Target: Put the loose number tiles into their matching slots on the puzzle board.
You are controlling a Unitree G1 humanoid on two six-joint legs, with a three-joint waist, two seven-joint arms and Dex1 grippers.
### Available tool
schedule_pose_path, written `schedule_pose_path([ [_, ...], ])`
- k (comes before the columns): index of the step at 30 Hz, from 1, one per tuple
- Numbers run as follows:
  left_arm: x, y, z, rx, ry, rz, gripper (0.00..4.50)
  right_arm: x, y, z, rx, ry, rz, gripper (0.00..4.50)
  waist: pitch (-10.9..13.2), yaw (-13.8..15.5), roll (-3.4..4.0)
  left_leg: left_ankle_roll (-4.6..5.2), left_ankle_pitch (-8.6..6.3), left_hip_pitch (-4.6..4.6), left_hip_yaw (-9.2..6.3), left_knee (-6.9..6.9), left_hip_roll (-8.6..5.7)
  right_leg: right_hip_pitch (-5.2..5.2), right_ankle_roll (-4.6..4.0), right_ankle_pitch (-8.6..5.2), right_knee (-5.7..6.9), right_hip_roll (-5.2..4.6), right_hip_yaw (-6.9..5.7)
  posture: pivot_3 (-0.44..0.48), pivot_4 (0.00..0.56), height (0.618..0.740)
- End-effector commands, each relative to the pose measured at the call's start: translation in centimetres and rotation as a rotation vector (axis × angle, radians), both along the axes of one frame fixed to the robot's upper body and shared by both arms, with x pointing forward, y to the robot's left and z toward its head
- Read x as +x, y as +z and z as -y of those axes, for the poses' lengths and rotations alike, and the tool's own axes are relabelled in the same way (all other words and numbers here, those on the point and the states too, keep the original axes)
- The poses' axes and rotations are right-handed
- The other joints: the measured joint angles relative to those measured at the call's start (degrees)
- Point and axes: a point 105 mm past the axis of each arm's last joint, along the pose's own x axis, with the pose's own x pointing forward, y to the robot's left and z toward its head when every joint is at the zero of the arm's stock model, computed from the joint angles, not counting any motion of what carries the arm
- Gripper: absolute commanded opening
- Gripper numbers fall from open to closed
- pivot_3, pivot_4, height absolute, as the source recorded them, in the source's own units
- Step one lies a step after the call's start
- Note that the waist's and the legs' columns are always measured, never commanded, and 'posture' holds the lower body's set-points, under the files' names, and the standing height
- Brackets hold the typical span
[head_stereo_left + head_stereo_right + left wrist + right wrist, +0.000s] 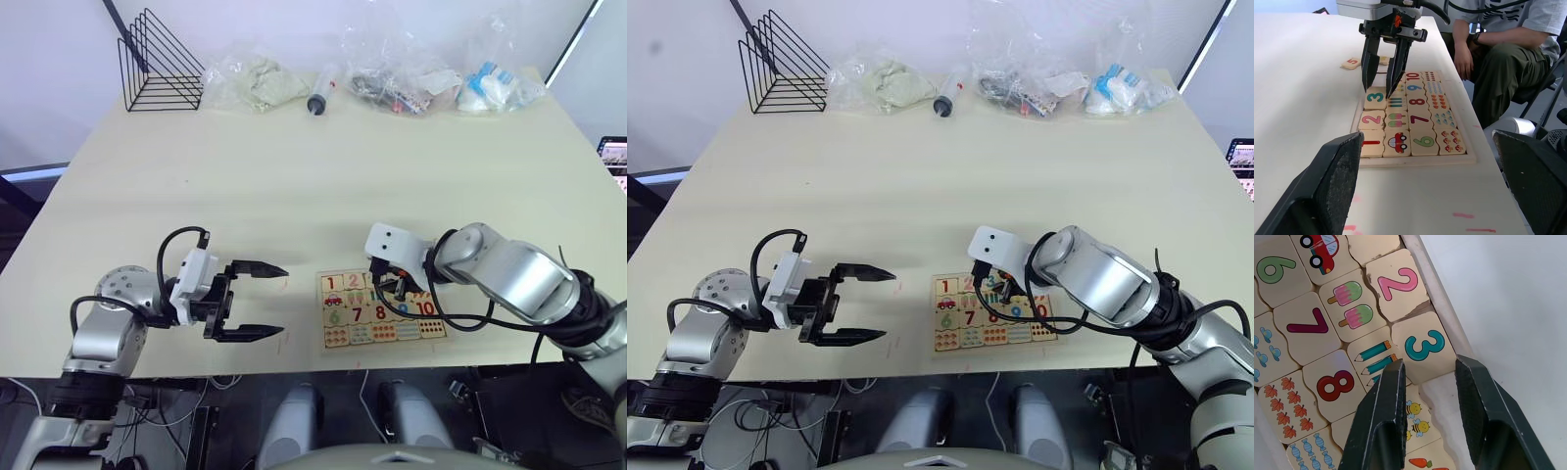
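Observation:
The puzzle board [1415,160] lies near the table's front edge, right of centre. Tiles 1 [1371,143], 2 [1398,289] and 3 [1422,350] lie in its top row of slots. Beside the 3 is an empty slot [1442,396]. My right gripper [1380,90] points down over the far edge of the 3 and that empty slot, open a tile's width, with the 3 between its fingers. A loose tile 5 [1352,62] lies on the table beyond the board, with another loose tile [1383,59] partly hidden behind the gripper. My left gripper [260,301] hovers wide open left of the board.
A black wire rack [162,64] stands at the far left. Plastic bags [402,83] and a syringe-like tube [321,93] line the far edge. A person [1498,44] sits beside the table on the board's side. Bare tabletop [294,186] spreads across the middle.

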Motion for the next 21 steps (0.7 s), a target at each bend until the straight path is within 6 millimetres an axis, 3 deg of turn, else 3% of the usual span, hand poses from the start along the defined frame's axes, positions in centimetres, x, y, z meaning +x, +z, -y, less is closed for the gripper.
schedule_pose_path([
  [1,-0.19,0.8,0.01,0.001,-0.012,0.041,4.5,-0.04,0.81,-0.53,0.007,0.034,0.038,0.87,0.0,0.0,0.0,0.0,0.0,0.0,0.0,0.0,0.0,0.0,0.0,0.0,0.0,0.0,0.0,0.0,0.15,0.74],
  [12,-0.16,0.71,0.02,-0.008,-0.005,0.038,4.5,-0.12,0.53,-0.53,0.006,0.041,0.026,0.87,0.0,0.0,0.0,0.0,0.0,0.0,0.0,0.0,0.0,0.0,0.0,0.0,0.0,0.0,0.0,0.0,0.15,0.74],
  [13,-0.15,0.72,0.02,-0.008,-0.005,0.038,4.5,-0.13,0.52,-0.52,0.006,0.041,0.025,1.89,0.0,0.0,0.0,0.0,0.0,0.0,0.0,0.0,0.0,0.0,0.0,0.0,0.0,0.0,0.0,0.0,0.15,0.74],
  [15,-0.13,0.69,-0.03,-0.008,-0.002,0.038,4.5,-0.04,0.6,-0.48,0.008,0.039,0.029,2.53,0.0,0.0,0.0,0.0,0.0,0.0,0.0,0.0,0.0,0.0,0.0,0.0,0.0,0.0,0.0,0.0,0.15,0.74],
  [16,-0.14,0.68,-0.06,-0.007,-0.001,0.038,4.5,0.05,0.68,-0.47,0.01,0.037,0.034,3.4,0.0,0.0,0.0,0.0,0.0,0.0,0.0,0.0,0.0,0.0,0.0,0.0,0.0,0.0,0.0,0.0,0.15,0.74],
  [19,-0.16,0.62,-0.13,-0.005,-0.001,0.037,4.5,0.08,0.86,-0.41,0.019,0.042,0.038,4.13,0.0,0.0,0.0,0.0,0.0,0.0,0.0,0.0,0.0,0.0,0.0,0.0,0.0,0.0,0.0,0.0,0.15,0.74],
  [21,-0.16,0.61,-0.2,-0.003,-0.001,0.038,4.5,0.11,1.17,-0.43,0.037,0.05,0.043,4.13,0.0,0.0,0.0,0.0,0.0,0.0,0.0,0.0,0.0,0.0,0.0,0.0,0.0,0.0,0.0,0.0,0.15,0.74],
])
